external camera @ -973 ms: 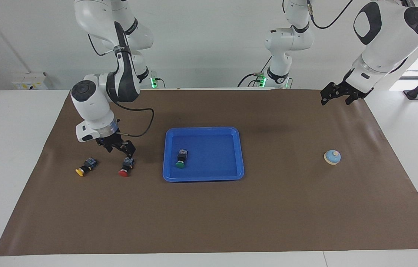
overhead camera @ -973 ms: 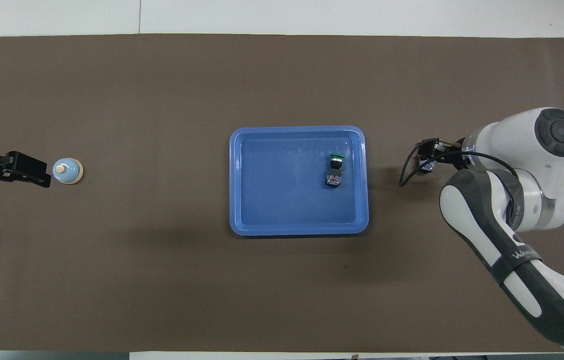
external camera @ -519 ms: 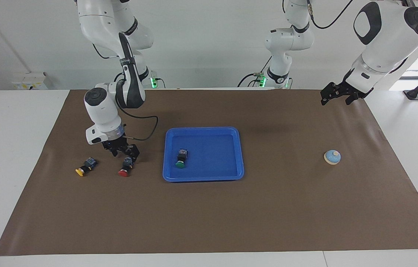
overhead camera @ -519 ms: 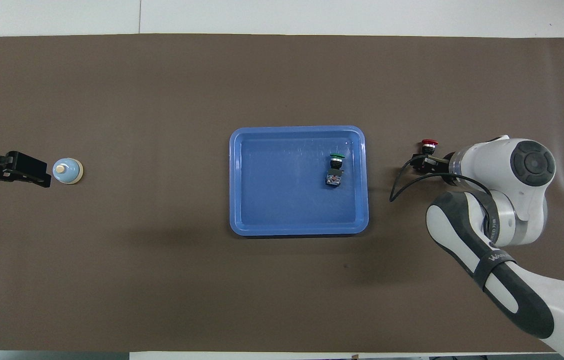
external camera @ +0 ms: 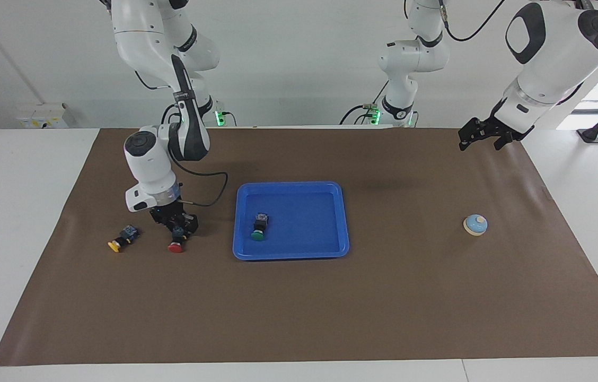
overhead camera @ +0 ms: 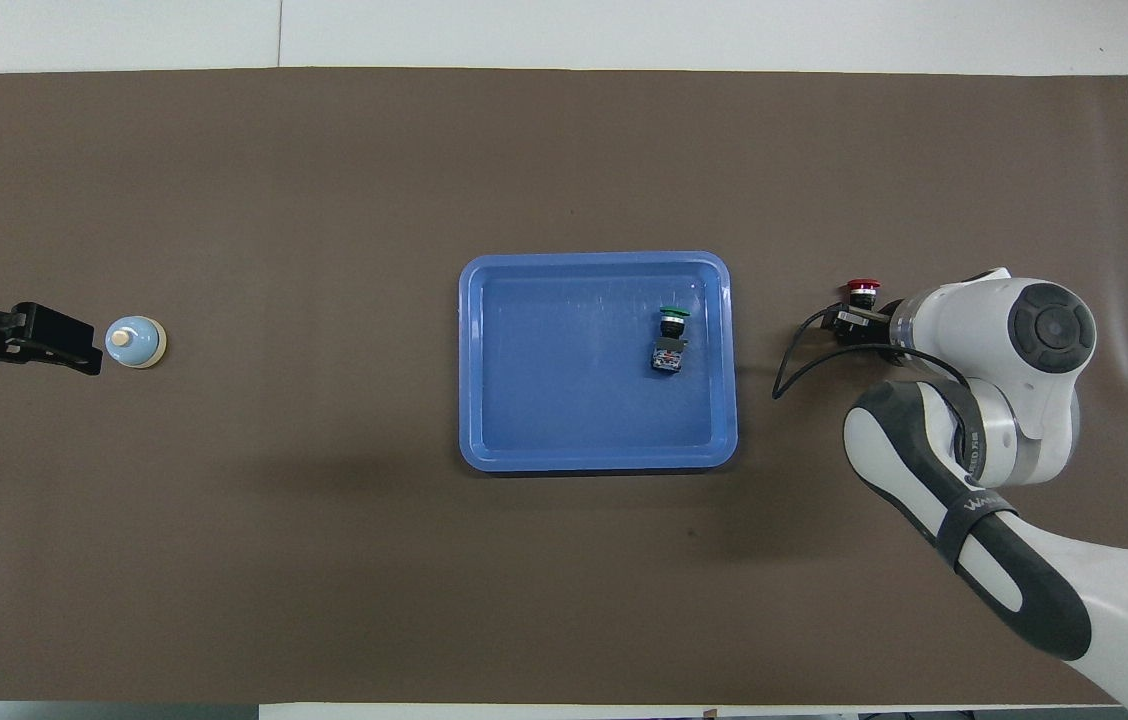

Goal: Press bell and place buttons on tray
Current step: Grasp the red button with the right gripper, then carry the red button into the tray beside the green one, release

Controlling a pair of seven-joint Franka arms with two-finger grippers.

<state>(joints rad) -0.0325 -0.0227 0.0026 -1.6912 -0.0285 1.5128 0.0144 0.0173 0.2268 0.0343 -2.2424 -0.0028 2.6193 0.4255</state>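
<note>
At nine o'clock of the tray (external camera: 291, 187), the right pincer (external camera: 176, 232) clamps the red button (external camera: 176, 241) by its body. Lifted, it may tip out. The left pincer (external camera: 482, 137) waits apart.

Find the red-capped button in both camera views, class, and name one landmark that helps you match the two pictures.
Facing view: the red button lies on the brown mat beside the tray, toward the right arm's end, under the right gripper.
Overhead view: the red button shows at that picture's right, its cap poking out past the right gripper.
Shared landmark: the blue tray, holding the green button.
</note>
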